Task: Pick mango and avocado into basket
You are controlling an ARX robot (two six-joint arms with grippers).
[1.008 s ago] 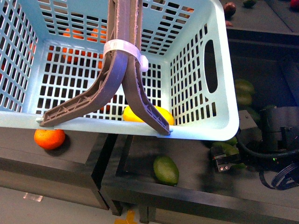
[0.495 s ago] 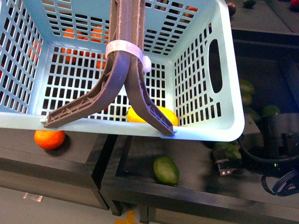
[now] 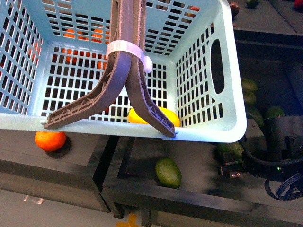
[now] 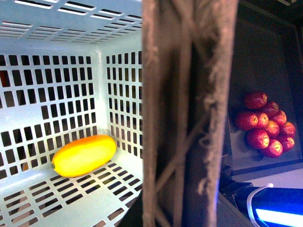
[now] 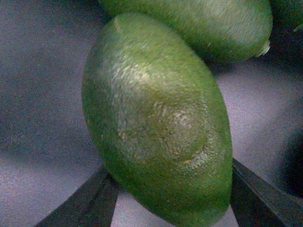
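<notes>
Gripping the avocado [image 5: 156, 127], my right gripper [image 3: 231, 158] is setting a dark finger [image 5: 80, 205] against each of its sides. The fruit is hiding the fingertips themselves. The avocado is filling most of the right wrist view, and its far end is touching another green fruit [image 5: 189, 23]. From the front, this gripper is sitting low on the right, just under the basket's [image 3: 208, 130] near right corner and outside it, among more green fruit in a dark bin.

The basket is hanging above the dark shelf [image 3: 142, 189], with its two brown-grey handles [image 3: 128, 28] rising together and bound by a white tie [image 3: 125, 49]. Those handles are running close past my left wrist camera. My left gripper is showing its fingertips at the bottom of the left wrist view, on either side of the handles.

The mango [image 4: 84, 155] is lying on its side on the basket floor, in the near right corner by the slotted walls.

Below the basket, a loose green fruit [image 3: 168, 172] is resting on the shelf, and an orange [image 3: 49, 140] is lying well to its left. A cluster of red fruits [image 4: 265, 125] is showing beyond the handles in the left wrist view.
</notes>
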